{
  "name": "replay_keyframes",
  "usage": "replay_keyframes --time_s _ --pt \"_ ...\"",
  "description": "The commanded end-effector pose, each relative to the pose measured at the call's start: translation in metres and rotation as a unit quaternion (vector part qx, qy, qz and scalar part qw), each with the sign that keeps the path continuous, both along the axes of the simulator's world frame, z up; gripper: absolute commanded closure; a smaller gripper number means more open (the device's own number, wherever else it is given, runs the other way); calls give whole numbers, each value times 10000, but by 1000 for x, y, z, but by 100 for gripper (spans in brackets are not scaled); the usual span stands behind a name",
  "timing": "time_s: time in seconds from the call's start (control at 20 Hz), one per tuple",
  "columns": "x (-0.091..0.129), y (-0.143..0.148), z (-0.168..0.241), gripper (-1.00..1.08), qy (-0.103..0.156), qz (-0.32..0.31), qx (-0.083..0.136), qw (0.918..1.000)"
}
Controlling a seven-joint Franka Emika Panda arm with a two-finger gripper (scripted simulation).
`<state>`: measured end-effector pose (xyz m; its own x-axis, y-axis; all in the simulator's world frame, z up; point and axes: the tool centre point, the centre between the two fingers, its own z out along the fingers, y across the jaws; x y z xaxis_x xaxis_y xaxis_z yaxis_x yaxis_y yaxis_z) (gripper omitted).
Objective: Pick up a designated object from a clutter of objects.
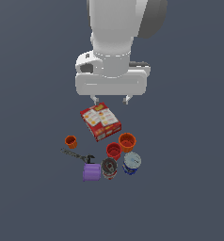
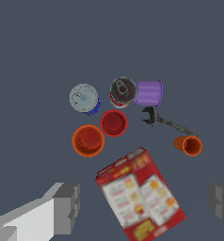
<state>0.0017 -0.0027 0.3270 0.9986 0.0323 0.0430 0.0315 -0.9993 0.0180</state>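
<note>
Nearest us in the exterior view is the front row of the clutter: purple cylinder (image 1: 91,172) lying on its side, dark grey-and-red can (image 1: 109,168) just beside it, then our target, the blue can (image 1: 132,163), at the exterior view's right end of that row. It stands upright, pale silvery top up, close to the red cup (image 1: 114,150) and the large orange cup (image 1: 127,141) behind it, no clear contact visible. Black tool (image 1: 76,155) lies flat beside the purple cylinder, small orange cup (image 1: 71,141) off on its own. Farther back, the red printed box (image 1: 100,121) lies flat, roughly under the gripper (image 1: 109,99). Gripper is spread wide, nothing between the fingers (image 2: 62,207), hanging well above the table and not over the target. Handling, as we judge it: rigid metal can, probably light to moderate weight, smooth curved wall so slip is the main risk. We'd come straight down and pinch across the body mid-height. The side facing away from the cups looks free; the cup side is tight, so we'd orient the fingers to avoid nudging the red cup.
</note>
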Motion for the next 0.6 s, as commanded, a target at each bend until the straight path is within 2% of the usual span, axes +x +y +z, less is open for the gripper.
replay_keyframes --time_s 0.0,0.55 --pt "0 0 0 -92 0 0 0 10000" --pt "0 5 13 -92 -70 243 -82 9996"
